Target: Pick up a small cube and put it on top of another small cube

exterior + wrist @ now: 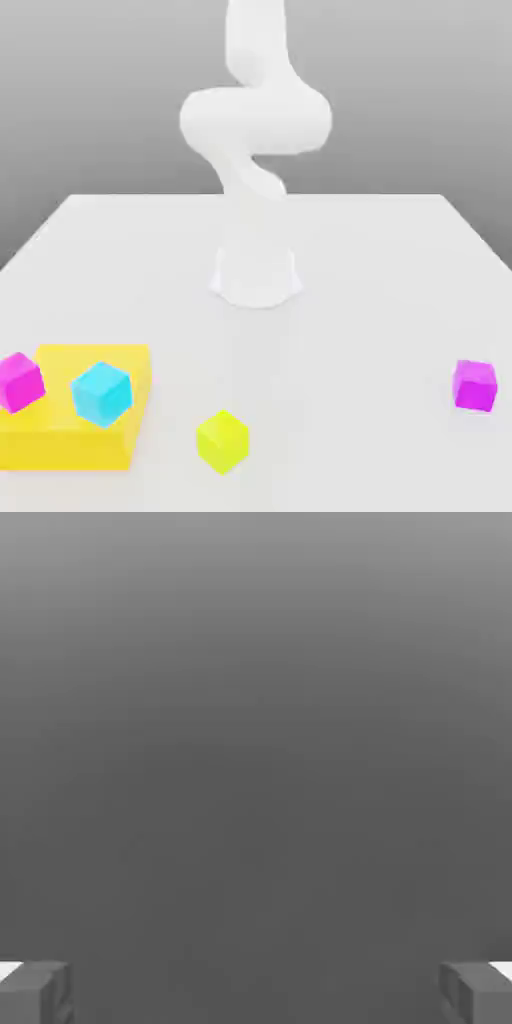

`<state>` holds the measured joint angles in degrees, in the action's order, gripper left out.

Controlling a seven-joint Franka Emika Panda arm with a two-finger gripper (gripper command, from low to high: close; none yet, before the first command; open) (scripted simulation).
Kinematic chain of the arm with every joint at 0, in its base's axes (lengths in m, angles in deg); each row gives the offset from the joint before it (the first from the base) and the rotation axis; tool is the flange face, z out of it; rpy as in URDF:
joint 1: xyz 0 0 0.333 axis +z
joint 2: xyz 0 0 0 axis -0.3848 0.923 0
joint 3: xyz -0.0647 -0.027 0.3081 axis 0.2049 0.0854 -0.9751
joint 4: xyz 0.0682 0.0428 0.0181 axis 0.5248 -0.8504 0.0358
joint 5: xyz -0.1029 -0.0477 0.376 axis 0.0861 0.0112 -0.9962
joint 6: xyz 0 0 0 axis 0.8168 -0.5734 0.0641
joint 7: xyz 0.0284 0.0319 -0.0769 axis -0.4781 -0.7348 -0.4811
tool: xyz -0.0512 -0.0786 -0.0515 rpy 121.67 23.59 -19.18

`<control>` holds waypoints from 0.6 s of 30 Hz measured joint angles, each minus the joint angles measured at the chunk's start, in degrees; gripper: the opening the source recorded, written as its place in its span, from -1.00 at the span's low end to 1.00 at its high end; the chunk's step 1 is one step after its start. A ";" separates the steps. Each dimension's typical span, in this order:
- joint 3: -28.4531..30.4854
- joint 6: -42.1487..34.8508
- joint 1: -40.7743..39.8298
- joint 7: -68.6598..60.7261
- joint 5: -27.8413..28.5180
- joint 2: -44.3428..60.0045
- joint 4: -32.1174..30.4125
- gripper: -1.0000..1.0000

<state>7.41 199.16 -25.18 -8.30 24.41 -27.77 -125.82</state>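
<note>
The plain lime-yellow cube (222,440) sits corner-forward near the desk's (380,270) front edge, seemingly without a long axis; fingers (35,992) spread wide, empty.

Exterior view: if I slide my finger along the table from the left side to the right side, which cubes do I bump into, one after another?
Magenta cube → cyan cube → lime-yellow cube → second magenta cube.
</note>
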 joint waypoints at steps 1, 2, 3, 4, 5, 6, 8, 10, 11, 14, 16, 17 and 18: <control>-0.80 1.23 -1.10 1.95 0.49 2.26 -0.93 0.00; -1.51 2.40 -2.11 3.84 0.99 4.44 -1.82 0.00; -2.18 3.55 -3.06 5.70 1.49 6.58 -2.70 0.00; -2.82 4.68 -4.01 7.54 1.98 8.69 -3.56 0.00; -3.43 5.81 -4.91 9.37 2.48 10.79 -4.42 0.00; -3.97 6.93 -5.77 11.20 2.99 12.90 -5.27 0.00; -5.00 9.16 -7.42 14.84 3.97 17.09 -6.98 0.00; -5.72 11.40 -8.80 18.50 4.98 21.29 -8.68 0.00; -6.00 12.52 -9.42 20.31 5.45 23.38 -9.53 0.00; -6.44 15.88 -10.88 25.53 6.60 29.64 -12.09 0.00; -6.60 18.16 -11.67 28.67 6.92 33.76 -13.81 0.00; -6.54 19.31 -11.96 30.15 6.93 35.80 -14.68 0.00; -6.44 20.48 -12.24 31.50 6.76 37.82 -15.54 0.00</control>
<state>0.96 219.64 -37.42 23.20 31.16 10.06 -141.36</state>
